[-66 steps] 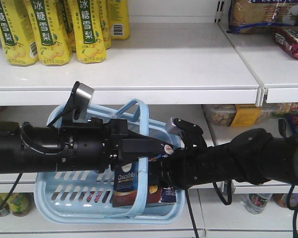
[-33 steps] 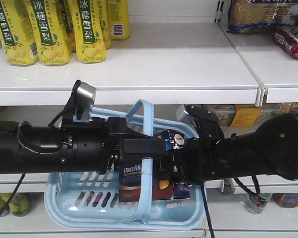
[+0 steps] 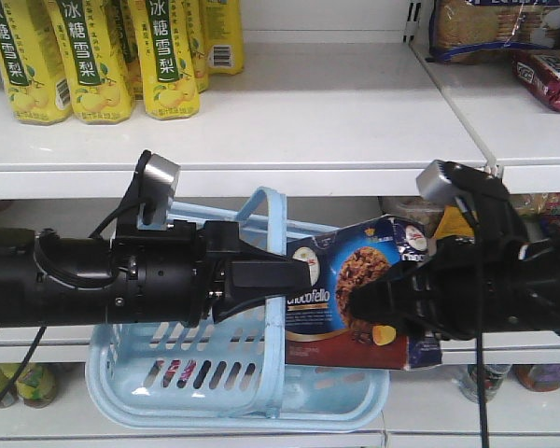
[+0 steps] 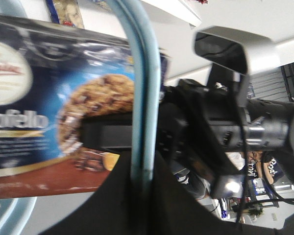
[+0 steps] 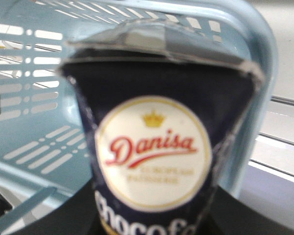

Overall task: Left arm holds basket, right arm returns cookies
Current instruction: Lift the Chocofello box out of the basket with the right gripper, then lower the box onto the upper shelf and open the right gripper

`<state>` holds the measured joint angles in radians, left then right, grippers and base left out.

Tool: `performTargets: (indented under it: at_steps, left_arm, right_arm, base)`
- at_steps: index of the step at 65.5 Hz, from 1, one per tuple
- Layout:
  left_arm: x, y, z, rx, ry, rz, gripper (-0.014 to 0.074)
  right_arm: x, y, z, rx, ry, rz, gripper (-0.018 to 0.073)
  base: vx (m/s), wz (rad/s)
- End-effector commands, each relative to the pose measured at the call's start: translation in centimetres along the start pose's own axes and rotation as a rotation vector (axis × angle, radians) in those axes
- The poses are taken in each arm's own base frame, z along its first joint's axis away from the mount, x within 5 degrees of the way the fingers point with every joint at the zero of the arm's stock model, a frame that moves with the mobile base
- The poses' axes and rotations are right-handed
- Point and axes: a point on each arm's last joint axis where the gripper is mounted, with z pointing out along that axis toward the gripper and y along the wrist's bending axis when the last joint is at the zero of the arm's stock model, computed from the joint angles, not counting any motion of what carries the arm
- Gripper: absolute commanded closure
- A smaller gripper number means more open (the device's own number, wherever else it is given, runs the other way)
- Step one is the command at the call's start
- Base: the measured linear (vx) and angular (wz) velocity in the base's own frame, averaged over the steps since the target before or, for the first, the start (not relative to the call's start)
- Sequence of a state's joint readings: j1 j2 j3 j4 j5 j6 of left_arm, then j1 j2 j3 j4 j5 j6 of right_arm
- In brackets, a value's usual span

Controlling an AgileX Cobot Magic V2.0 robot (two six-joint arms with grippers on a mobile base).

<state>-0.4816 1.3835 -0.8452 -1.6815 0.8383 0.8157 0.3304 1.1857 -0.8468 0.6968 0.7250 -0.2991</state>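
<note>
White supermarket shelves (image 3: 336, 121) fill the background, with yellow pear-drink cartons (image 3: 93, 56) lined up on the upper one. The left claw (image 3: 294, 273) is clamped on the hoop handle (image 3: 273, 364) of the light blue basket (image 3: 168, 373). The right claw (image 3: 378, 301) grips the Chocofello cookie box (image 3: 341, 271), which is tilted at the basket's right end, its top above the rim.
</note>
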Motion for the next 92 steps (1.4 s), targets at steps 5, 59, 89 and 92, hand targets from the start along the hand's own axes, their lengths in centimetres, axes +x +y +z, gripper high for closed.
performTargets:
  at_steps: [5,59,89,92]
  left_arm:
    - [-0.7,-2.6,-0.7,0.116,-0.047,0.002,0.0603]
    - [-0.7,-2.6,-0.7,0.116,-0.047,0.002,0.0603]
    - [-0.7,-2.6,-0.7,0.116,-0.047,0.002,0.0603]
    - [-0.7,-2.6,-0.7,0.116,-0.047,0.002,0.0603]
  right_arm:
    - [0.0,1.1,-4.3,-0.003,-0.101,-0.052,0.0417]
    - [-10.1,5.0,-12.5,0.151,-0.643,-0.237,0.0414]
    - [-15.3,2.4,-8.2,0.299,-0.861,-0.353,0.0382]
    - [-15.7,2.0,-7.9,0.315,-0.878,-0.366,0.0375]
  base:
    - [0.0,0.0]
    - [0.0,0.0]
    - [0.0,0.0]
    - [0.0,0.0]
